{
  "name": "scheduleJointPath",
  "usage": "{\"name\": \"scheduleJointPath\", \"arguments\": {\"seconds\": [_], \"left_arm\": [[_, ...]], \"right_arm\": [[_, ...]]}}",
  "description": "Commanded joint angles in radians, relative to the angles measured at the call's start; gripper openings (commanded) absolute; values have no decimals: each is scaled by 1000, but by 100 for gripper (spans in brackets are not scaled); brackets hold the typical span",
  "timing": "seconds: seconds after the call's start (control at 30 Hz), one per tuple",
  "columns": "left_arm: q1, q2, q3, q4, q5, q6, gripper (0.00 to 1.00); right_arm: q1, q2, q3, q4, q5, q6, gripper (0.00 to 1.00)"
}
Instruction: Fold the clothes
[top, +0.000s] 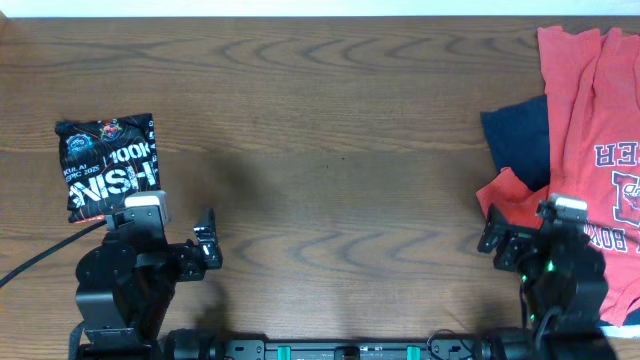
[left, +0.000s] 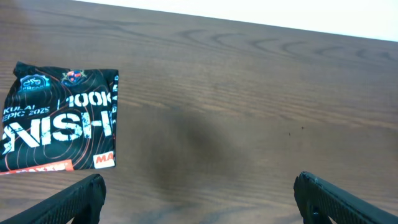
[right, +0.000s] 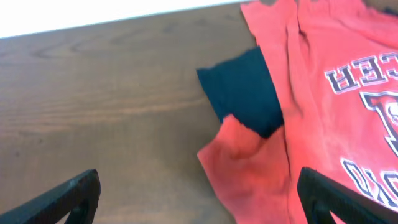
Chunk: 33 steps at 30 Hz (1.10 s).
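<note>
Looking done: your black jersey (top: 108, 167) sits folded by the tabletop's left edge; left tool (left: 199, 190) and right tool (right: 199, 186) gape wide, empty.

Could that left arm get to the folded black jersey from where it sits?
Probably yes. The black jersey lies flat close beside the left gripper, a little ahead and to its left. The jaws stand open and nothing lies between the two.

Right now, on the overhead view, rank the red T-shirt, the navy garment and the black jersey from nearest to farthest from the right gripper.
From the right gripper:
1. Red T-shirt, right side, sleeve just ahead of it.
2. Navy garment, right side, farther back.
3. Black jersey, folded, far left.
</note>
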Motion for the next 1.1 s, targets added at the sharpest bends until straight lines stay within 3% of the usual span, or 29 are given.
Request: {"name": "scheduleJointPath", "arguments": {"seconds": [0.0, 0.23, 0.47, 1.07], "left_arm": [[0, -1, 0, 1, -8, 6, 98], [0, -1, 0, 1, -8, 6, 98], [0, -1, 0, 1, -8, 6, 98], [0, -1, 0, 1, -8, 6, 98]], "right_arm": [[-18, -128, -131, 102, -49, -73, 99], [-60, -352, -383, 362, -77, -74, 99], [-62, -349, -546, 642, -148, -198, 99], [-63, -348, -545, 607, -152, -237, 99]]}}
